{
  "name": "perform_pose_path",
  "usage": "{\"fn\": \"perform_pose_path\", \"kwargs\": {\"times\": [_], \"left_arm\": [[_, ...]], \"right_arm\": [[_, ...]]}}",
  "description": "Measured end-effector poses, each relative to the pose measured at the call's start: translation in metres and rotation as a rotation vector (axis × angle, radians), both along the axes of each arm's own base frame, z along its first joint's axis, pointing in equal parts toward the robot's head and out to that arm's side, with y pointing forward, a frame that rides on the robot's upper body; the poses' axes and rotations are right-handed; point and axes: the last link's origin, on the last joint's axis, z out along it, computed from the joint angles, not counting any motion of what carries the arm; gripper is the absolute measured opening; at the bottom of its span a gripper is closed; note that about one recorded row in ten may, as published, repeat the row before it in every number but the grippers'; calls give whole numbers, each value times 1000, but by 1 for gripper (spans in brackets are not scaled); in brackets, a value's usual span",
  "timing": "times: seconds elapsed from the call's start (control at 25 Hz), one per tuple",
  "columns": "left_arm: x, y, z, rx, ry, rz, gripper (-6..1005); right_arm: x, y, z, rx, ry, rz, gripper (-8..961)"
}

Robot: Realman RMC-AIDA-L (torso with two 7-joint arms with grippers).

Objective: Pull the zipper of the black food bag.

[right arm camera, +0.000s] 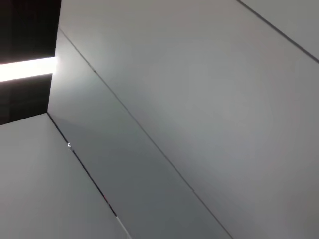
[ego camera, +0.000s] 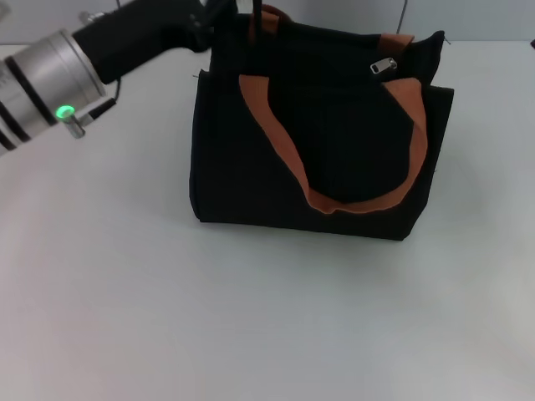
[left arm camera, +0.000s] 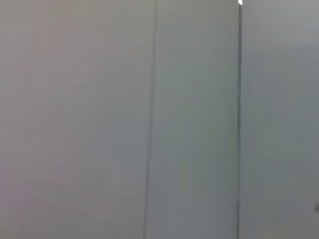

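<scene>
Left arm in the air; zipper not yet drawn.

The left gripper was in the air, not at the black food bag, which stood on the white counter; whether its fingers were wide or narrow could not be told. The zipper lay toward the bag's right top edge, untouched. Judged step: moving the arms. Next, the pull tab needs gripping. The right gripper was out of sight.
</scene>
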Motion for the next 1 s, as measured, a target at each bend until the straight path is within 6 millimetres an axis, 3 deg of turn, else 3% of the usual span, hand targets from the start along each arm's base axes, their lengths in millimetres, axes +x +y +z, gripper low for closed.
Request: {"fn": "perform_pose_path", "kwargs": {"times": [0.12,0.2,0.24,0.4,0.6,0.68,0.72,1.0], "left_arm": [[-7,-10,18,38,-31,-15,126],[-9,-15,21,47,-36,-27,218],[-13,-27,29,60,-49,-62,263],[-18,-38,34,58,-63,-90,425],[-51,-92,55,1,-77,-191,615],[-58,-102,56,-26,-65,-197,717],[-68,-117,55,-67,-46,-199,768],[-90,-153,43,-147,12,-205,784]], "right_arm": [[-4,-3,-10,-6,-35,37,455],[-5,-5,-13,-2,-49,50,510],[-6,-6,-15,3,-57,59,538],[-12,-13,-25,24,-110,136,539],[-26,-27,-45,11,-217,310,563],[-27,-28,-49,9,-238,330,587],[-29,-30,-57,11,-275,360,599],[-31,-36,-74,20,-328,403,714]]}}
